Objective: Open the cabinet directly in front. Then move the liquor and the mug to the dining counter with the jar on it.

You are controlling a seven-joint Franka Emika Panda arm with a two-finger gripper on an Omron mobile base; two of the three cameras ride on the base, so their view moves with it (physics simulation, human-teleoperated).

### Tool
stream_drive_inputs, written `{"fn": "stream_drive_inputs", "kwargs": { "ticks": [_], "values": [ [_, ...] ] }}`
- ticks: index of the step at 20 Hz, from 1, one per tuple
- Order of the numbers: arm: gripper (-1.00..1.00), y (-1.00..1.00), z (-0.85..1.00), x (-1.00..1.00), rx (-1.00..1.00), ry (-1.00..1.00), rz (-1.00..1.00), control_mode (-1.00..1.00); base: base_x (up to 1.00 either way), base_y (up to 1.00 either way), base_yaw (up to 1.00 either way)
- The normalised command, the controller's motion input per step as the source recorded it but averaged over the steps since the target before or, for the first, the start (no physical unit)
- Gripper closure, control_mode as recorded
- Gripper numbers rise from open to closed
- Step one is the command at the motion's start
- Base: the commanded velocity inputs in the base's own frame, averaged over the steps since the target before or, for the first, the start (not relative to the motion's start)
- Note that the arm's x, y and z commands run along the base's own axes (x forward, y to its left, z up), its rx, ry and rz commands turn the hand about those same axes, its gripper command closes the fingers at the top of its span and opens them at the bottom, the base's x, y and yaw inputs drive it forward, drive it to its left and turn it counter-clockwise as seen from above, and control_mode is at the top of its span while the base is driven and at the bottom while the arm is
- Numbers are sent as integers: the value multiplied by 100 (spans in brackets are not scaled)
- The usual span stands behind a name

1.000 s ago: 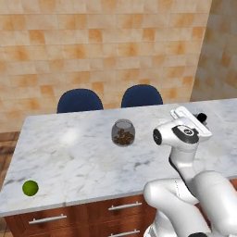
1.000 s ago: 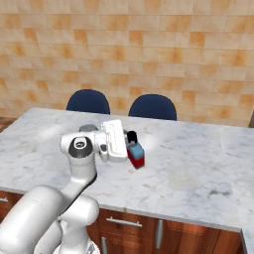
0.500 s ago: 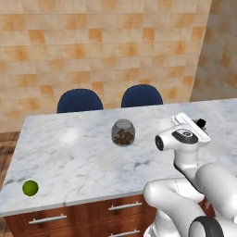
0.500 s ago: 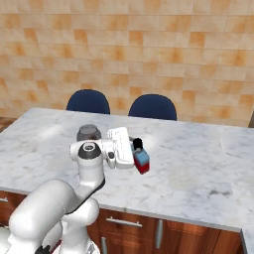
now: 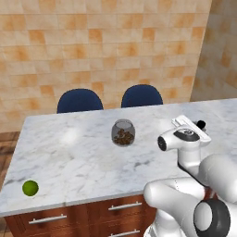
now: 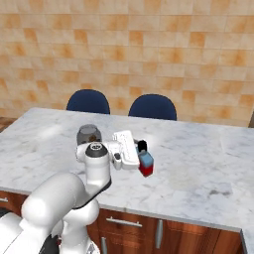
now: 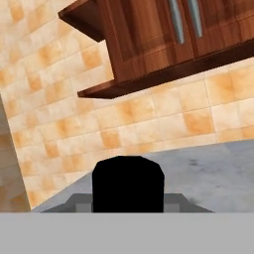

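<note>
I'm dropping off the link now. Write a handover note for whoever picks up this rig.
Gripper: jaws closed on the liquor, a black-capped bottle with a blue and red label.
Things: the liquor is held low over the dining counter, just right of the jar in the right base view. I cannot tell whether it touches the marble. A green fruit lies at the counter's near left corner.
Done: liquor brought to the counter with the jar.
Left: set it down and release, then fetch the mug.
</note>
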Motion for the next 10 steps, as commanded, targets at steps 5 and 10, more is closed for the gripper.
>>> {"fn": "stream_drive_inputs", "kwargs": {
  "ticks": [5,10],
  "values": [
    [100,-1,-34,17,0,0,0,-100,0,0,0],
    [100,0,-37,15,0,-1,0,-100,0,0,0]
  ]
}}
